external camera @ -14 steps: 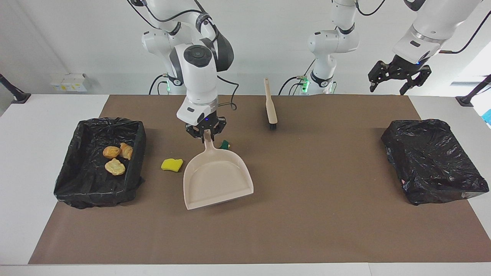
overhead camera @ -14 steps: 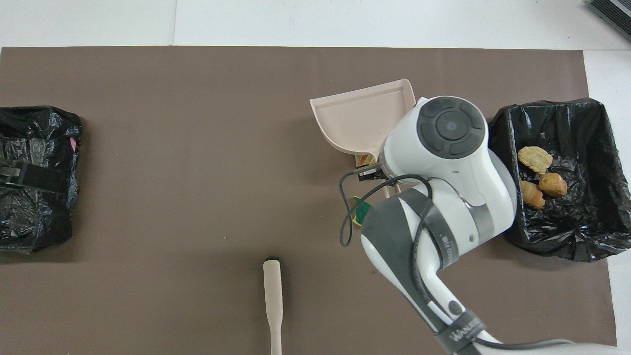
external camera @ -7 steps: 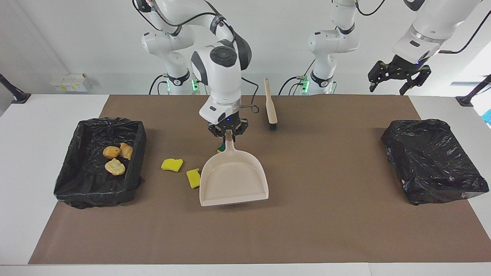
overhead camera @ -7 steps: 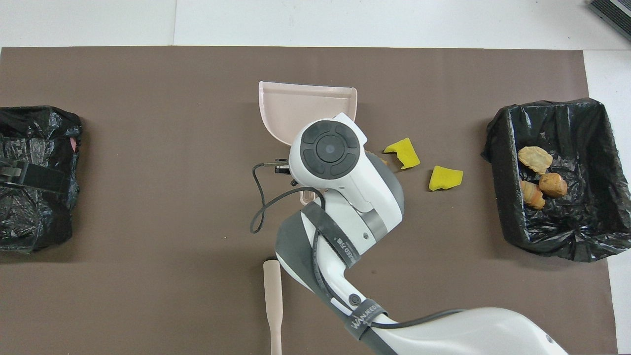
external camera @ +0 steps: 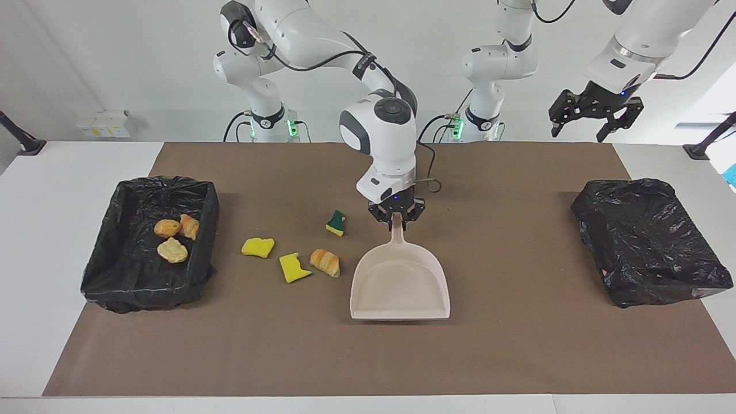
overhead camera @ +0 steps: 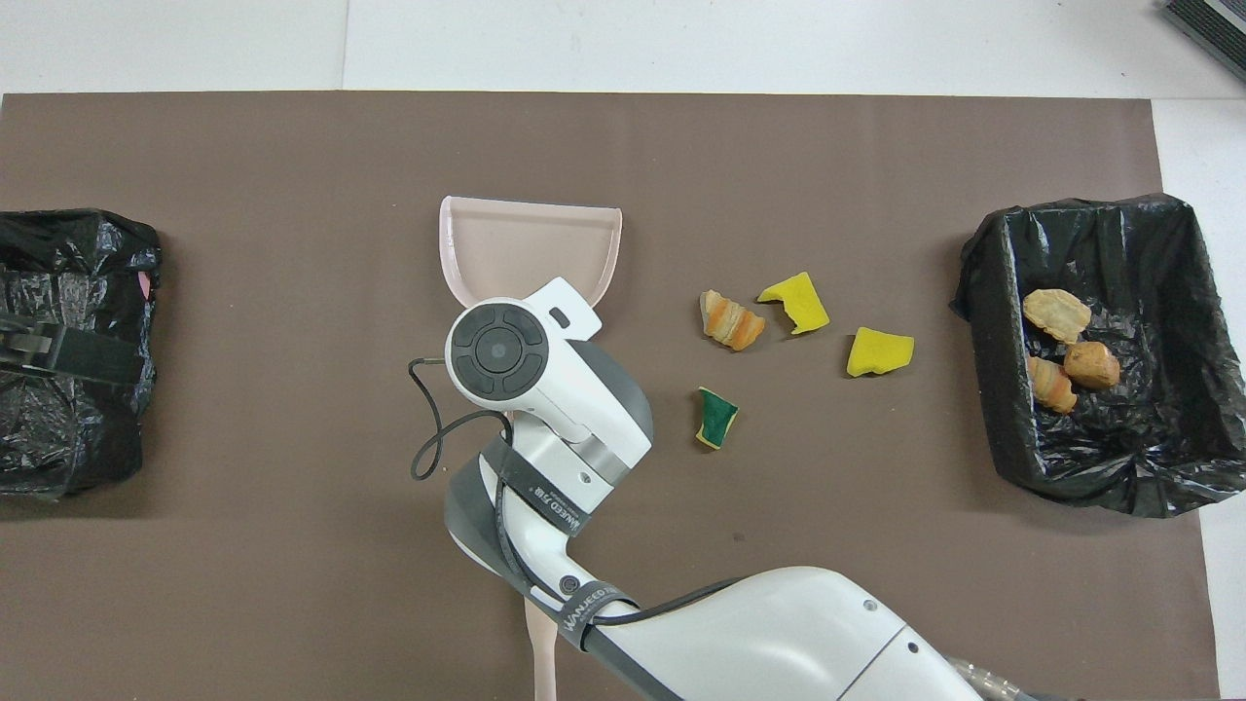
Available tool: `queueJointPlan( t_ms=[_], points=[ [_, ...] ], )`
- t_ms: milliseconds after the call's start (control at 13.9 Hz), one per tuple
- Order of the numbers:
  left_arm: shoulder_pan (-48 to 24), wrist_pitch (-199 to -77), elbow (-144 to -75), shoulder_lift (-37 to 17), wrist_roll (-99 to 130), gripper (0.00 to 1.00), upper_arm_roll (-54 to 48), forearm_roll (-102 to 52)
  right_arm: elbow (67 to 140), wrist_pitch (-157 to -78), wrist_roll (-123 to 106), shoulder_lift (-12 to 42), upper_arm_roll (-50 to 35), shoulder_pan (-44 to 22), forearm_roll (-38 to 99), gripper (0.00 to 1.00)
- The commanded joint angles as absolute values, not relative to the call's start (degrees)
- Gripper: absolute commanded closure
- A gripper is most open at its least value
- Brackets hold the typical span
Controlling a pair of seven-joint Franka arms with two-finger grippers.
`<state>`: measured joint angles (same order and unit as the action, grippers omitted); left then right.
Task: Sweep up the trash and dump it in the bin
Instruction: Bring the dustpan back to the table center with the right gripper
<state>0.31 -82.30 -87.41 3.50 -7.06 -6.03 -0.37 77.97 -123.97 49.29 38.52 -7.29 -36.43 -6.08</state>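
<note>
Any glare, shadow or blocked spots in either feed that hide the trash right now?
Facing view: even light, soft shadows, all four loose scraps plain beside the dustpan; bright window patch behind the left gripper. Overhead view: the right arm hides the right gripper, the dustpan handle and most of the brush; bin liner glints mildly.

One camera sits high across the table from the robots and looks back at them, taking in the whole brown mat (external camera: 517,345) and both arm bases above it. The other hangs over the robots' end and looks steeply down and forward, closer in, cropping the mat's near edge. Both views share the mat, the dustpan (external camera: 401,287) (overhead camera: 531,243) at its middle and the open bin (external camera: 123,276) (overhead camera: 1149,467), half a turn apart.
</note>
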Motion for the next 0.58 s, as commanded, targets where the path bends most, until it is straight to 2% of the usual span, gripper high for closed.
queueJointPlan(
  t_ms=[0, 288, 504],
  points=[
    [0.44, -82.27, -87.28, 4.04, -7.12, 0.00, -6.33, 0.35, 76.03, -124.37, 50.19, 39.12, -7.03, -36.30, -8.34, 0.00],
    [-3.33, -82.00, -87.63, 4.13, -7.12, 0.00, -2.91, 0.61, 76.11, -121.65, 49.40, 35.17, -6.94, -35.16, -9.75, 0.00],
    [-2.38, -82.26, -87.54, 4.04, -7.12, 0.00, -3.08, 0.53, 76.03, -117.35, 44.94, 32.27, -7.21, -32.09, -10.37, 0.00]
  ],
)
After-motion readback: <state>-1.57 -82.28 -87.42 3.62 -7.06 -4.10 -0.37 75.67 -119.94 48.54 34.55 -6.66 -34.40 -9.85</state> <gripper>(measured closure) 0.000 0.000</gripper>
